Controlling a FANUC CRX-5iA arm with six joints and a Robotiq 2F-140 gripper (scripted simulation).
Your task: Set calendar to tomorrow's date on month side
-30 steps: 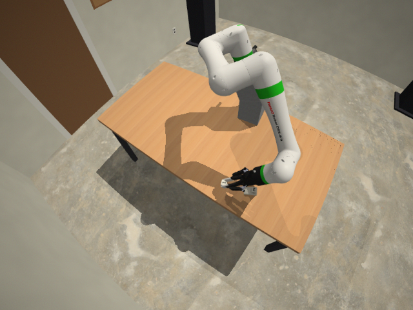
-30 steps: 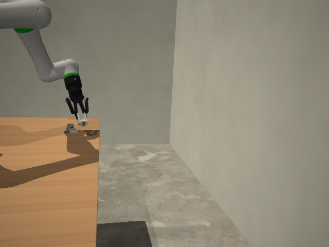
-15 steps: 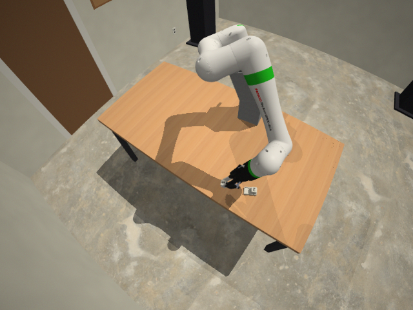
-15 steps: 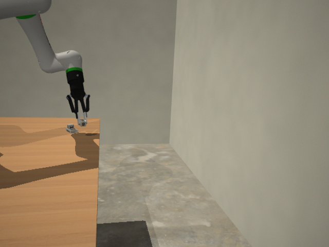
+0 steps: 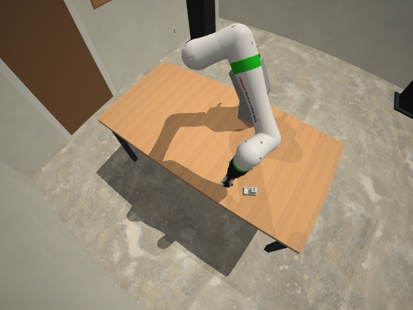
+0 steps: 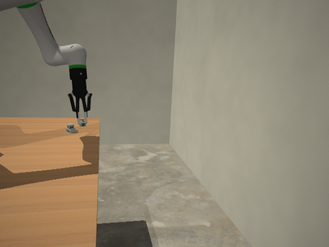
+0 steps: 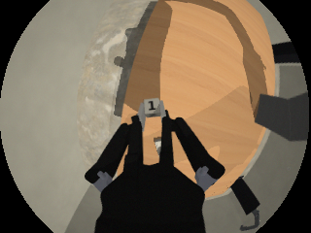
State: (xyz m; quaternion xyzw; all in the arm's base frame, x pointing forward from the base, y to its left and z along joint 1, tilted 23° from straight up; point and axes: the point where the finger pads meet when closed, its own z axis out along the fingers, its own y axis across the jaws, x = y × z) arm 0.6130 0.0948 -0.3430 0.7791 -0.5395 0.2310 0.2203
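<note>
Near the 6 o'clock side of a wooden desk [image 5: 186, 90] [image 6: 53, 212] [image 7: 194, 53], seen from the top, the robot's claw [image 5: 226, 183] [image 6: 82, 123] [image 7: 152, 107] points down, its 2 fingers clamped on 1 date cube [image 6: 83, 124] [image 7: 152, 107]. A black 1 marks the face toward the wrist camera. The calendar tray [image 5: 246, 192] [image 6: 72, 130] rests on the desk at roughly 4 o'clock from the claw in the top view, carrying the other cube [image 5: 253, 189] [image 6: 70, 126] toward its 3 o'clock end.
</note>
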